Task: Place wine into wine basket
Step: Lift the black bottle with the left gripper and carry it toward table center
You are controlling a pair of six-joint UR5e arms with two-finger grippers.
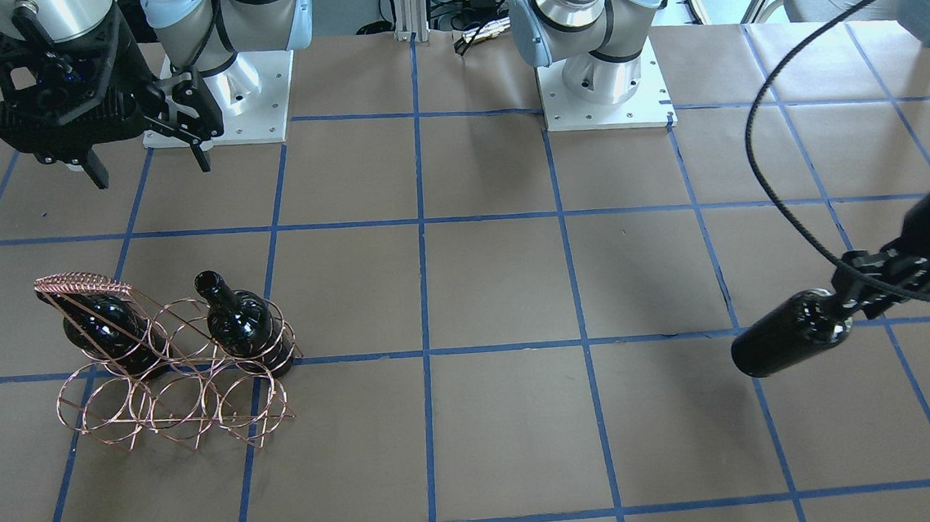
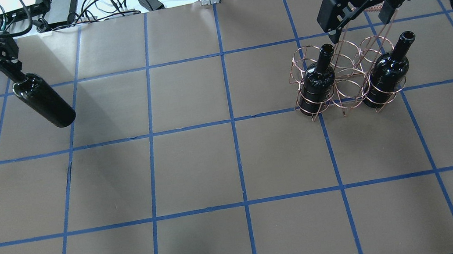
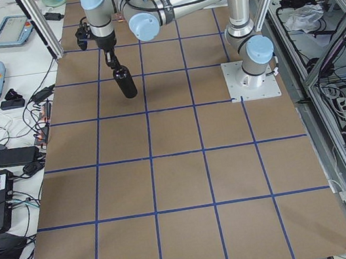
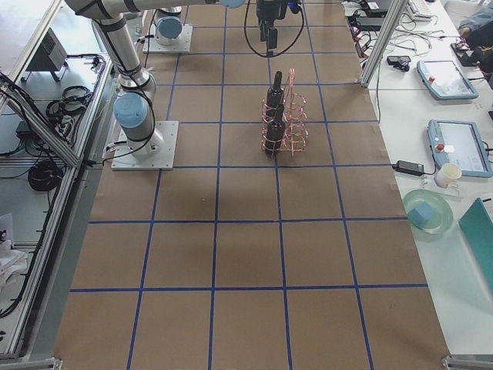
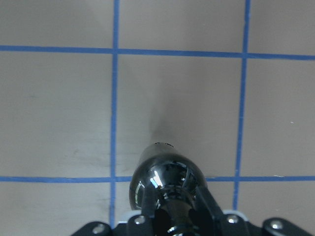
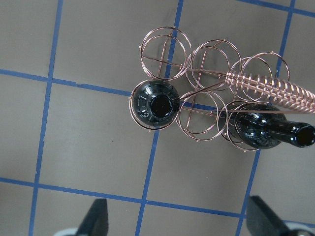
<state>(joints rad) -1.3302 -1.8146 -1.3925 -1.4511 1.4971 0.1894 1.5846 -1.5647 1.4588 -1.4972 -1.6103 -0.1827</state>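
Observation:
My left gripper (image 2: 11,73) is shut on the neck of a black wine bottle (image 2: 45,104) and holds it tilted above the table at the far left. It also shows in the front view (image 1: 786,345) and the left wrist view (image 5: 165,177). The copper wire basket (image 2: 348,83) stands at the right with a bottle in each end ring of one row (image 2: 317,83) (image 2: 384,76). The middle ring of that row and the other row hold nothing. My right gripper (image 2: 361,26) is open and empty, above the basket's far side.
The table (image 2: 232,166) is covered in brown paper with a blue tape grid. The basket's coiled handle (image 6: 275,91) leans over the rings. The arm bases (image 1: 604,79) are bolted at the robot's side. Cables lie beyond the far edge.

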